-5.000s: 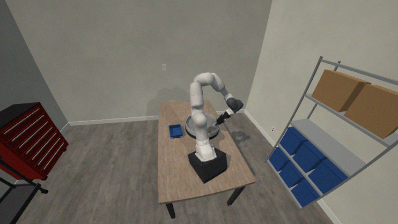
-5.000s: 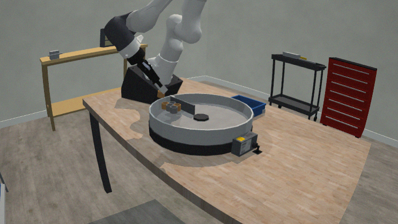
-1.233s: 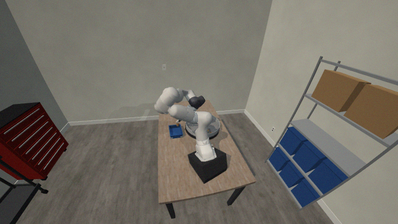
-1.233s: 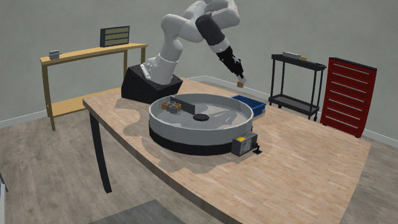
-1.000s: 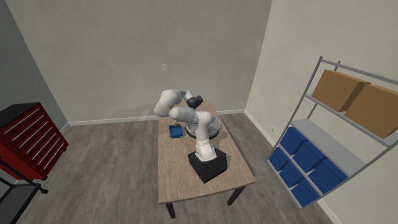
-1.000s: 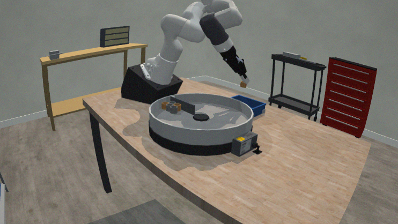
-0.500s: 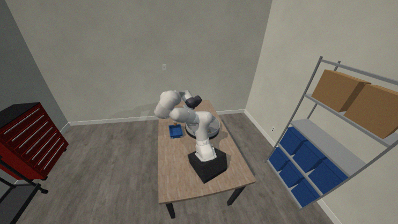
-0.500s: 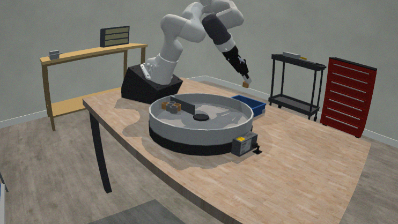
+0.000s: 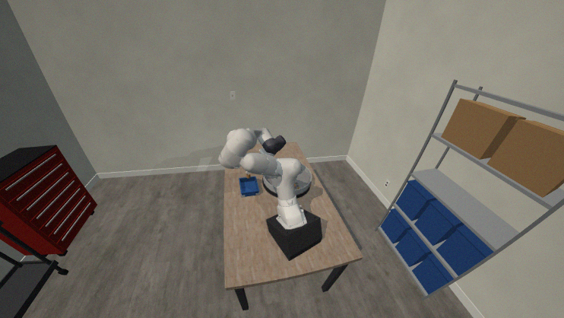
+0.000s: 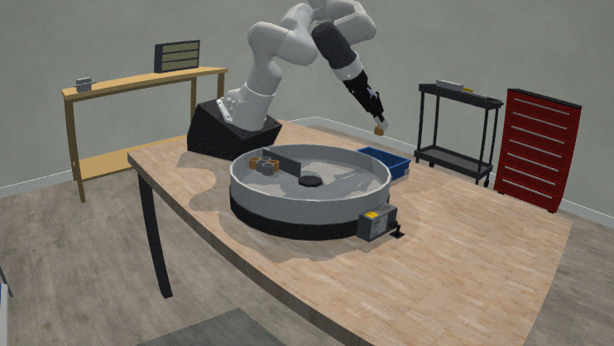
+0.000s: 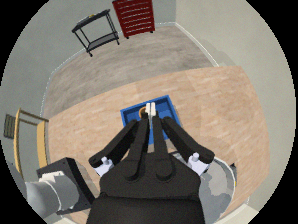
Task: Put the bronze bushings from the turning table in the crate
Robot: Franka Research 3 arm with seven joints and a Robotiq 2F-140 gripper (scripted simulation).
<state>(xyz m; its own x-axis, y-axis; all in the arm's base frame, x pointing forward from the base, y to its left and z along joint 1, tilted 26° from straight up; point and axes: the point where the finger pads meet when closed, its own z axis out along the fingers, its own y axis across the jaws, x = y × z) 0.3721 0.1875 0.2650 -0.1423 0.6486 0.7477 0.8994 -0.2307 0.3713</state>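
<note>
My gripper (image 10: 381,125) (image 11: 151,108) is shut on the wall of a bronze bushing (image 10: 378,131) (image 11: 143,110) (image 9: 248,176), which hangs from the fingertips above the blue crate (image 10: 397,170) (image 9: 248,192) (image 11: 125,116). No bushing shows inside the crate in the top view; the fingers hide part of it in the wrist view. On the turning table (image 10: 279,210) (image 11: 218,184), in a cluster left of the divider in the exterior view, stand two bronze bushings, one at the left (image 10: 253,163) and one at the right (image 10: 275,165), with grey steel bushings (image 10: 267,170) between and beside them.
A dark divider (image 10: 283,161) and a black hub (image 10: 309,180) stand inside the turning table's raised wall. A grey control box (image 10: 376,223) sits at its outer side. The arm's black base (image 10: 232,135) (image 9: 294,236) stands on the same wooden table.
</note>
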